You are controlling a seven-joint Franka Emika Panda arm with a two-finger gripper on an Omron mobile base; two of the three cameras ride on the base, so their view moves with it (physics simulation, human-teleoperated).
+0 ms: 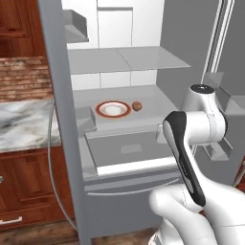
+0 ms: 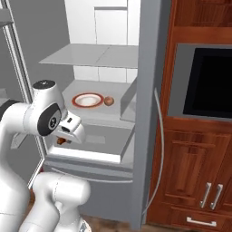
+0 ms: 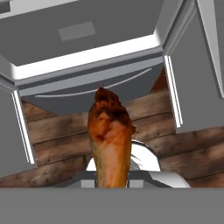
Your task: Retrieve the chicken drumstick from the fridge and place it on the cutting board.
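The fridge (image 1: 119,60) stands open in front of me, with grey shelves and a closed bottom drawer (image 3: 87,65). My gripper (image 3: 111,181) is shut on the chicken drumstick (image 3: 109,140), an orange-brown piece that sticks up from between the fingers, over the wooden floor just outside the drawer. From the right base view the gripper (image 2: 63,139) hangs low at the left front of the fridge (image 2: 90,56), and a bit of the drumstick (image 2: 61,141) peeks out under the hand. The cutting board is out of view.
A red-rimmed white plate (image 1: 113,109) (image 2: 88,100) and a round brown food ball (image 1: 137,105) (image 2: 108,100) sit on the middle shelf. Open grey doors (image 1: 60,119) (image 2: 149,113) flank the fridge. A marble counter (image 1: 24,122) lies left, a wall oven (image 2: 213,81) right.
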